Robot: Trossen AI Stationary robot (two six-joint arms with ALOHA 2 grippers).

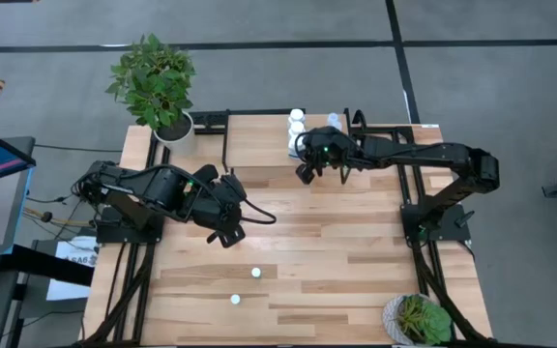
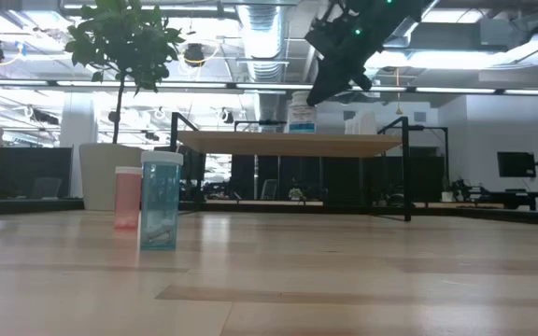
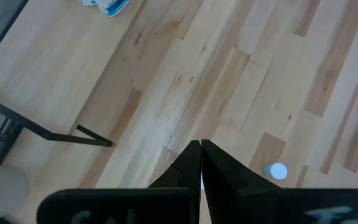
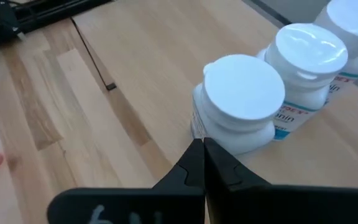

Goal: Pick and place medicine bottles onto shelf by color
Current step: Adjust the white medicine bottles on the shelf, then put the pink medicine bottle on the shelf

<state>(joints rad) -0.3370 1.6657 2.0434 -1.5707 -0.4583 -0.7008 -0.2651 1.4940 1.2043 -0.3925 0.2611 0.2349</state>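
Note:
The shelf (image 1: pixel 259 140) stands at the table's far side, and its wood top also shows in the low view (image 2: pixel 288 143). Several white medicine bottles (image 1: pixel 296 130) stand in a row on its top; three of them show close up in the right wrist view (image 4: pixel 241 102). My right gripper (image 1: pixel 305 174) is shut and empty. It hangs above the shelf beside the nearest white bottle (image 4: pixel 201 146) and also shows in the low view (image 2: pixel 318 96). My left gripper (image 1: pixel 228 235) is shut and empty above the table's left middle (image 3: pixel 201 146). Two small bottles (image 1: pixel 256 273) (image 1: pixel 235 300) stand on the table nearer the front.
In the low view, a pale blue translucent bottle (image 2: pixel 160 201) and a pink one (image 2: pixel 127 198) stand upright on the table. A potted plant (image 1: pixel 158 87) stands at the far left corner and another plant (image 1: pixel 419 319) at the near right. A small capped bottle (image 3: pixel 278 170) shows below my left gripper.

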